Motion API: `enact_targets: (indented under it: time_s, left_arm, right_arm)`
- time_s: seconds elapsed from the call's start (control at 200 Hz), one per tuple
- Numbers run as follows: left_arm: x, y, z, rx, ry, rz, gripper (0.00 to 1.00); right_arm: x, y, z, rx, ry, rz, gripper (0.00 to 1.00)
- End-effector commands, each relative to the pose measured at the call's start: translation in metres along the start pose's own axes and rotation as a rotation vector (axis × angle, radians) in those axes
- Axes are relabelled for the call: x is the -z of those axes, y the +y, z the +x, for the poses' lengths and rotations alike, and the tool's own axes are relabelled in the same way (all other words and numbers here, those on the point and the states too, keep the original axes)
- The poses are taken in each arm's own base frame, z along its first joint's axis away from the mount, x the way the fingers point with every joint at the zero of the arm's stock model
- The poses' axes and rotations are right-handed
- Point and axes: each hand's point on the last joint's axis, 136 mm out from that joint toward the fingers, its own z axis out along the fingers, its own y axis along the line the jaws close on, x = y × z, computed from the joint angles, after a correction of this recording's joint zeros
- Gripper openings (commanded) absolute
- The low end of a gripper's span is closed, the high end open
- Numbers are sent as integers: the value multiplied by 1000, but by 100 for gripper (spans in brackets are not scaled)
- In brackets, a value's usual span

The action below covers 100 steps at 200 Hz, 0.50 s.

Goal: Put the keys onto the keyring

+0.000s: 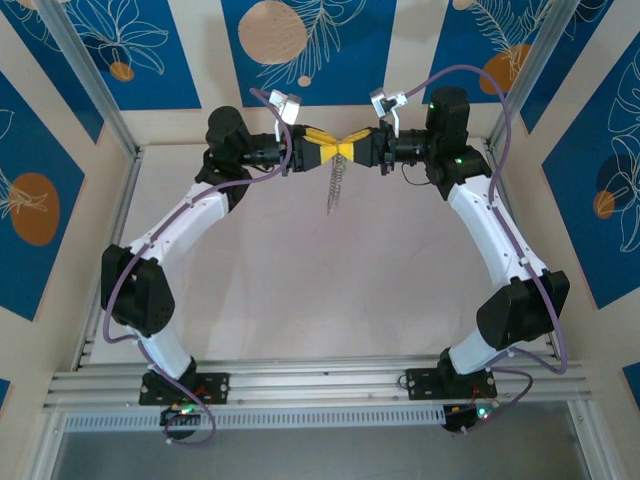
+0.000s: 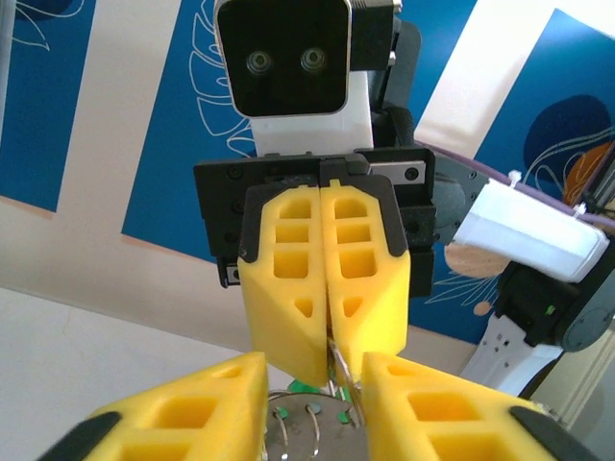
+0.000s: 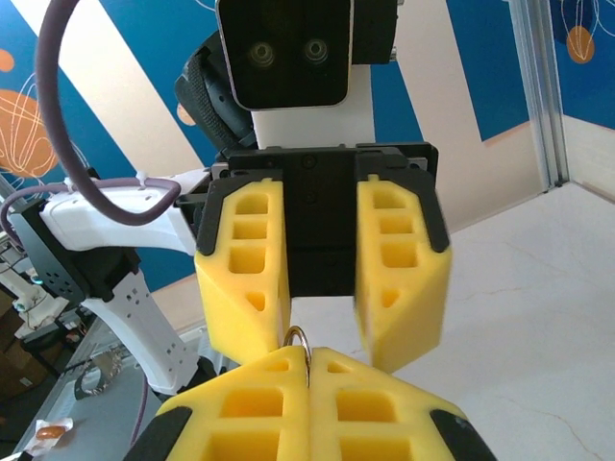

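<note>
Keyring (image 3: 296, 330) clenched in right gripper (image 3: 308, 360) tips; left gripper (image 2: 314, 384) parted around it; keys (image 1: 333, 192) dangling below.

Top camera looks down from behind; wrist cameras (close-up) face each other over the keyring (image 3: 296, 328).

Two grippers, the left gripper (image 1: 337, 148) and the right gripper (image 1: 350, 148); one keyring (image 3: 298, 338) between their tips; perhaps four keys (image 1: 333, 190) below.
</note>
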Motion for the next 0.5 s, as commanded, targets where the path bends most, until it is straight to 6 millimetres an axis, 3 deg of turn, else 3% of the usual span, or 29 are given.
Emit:
enact_targets:
  time_s: [0.0, 0.205, 0.305, 0.355, 0.445, 0.495]
  left_arm:
    - [-4, -5, -9, -48, -8, 25, 22]
    - [-6, -5, -9, -52, -11, 25, 0]
    - [-7, -6, -9, -57, -15, 22, 0]
    - [-6, -8, -10, -63, -20, 18, 0]
    - [-5, -10, -12, -76, -37, 6, 0]
    - [-3, -12, -15, -84, -50, -4, 0]
  right_arm:
    - [-1, 11, -5, 30, 5, -33, 0]
    - [-2, 12, -5, 31, 6, -33, 0]
    - [0, 11, -5, 32, 0, -13, 0]
    - [2, 12, -7, 37, -7, -5, 6]
    - [7, 13, -9, 39, -20, 9, 31]
    - [12, 13, -11, 43, -35, 28, 39]
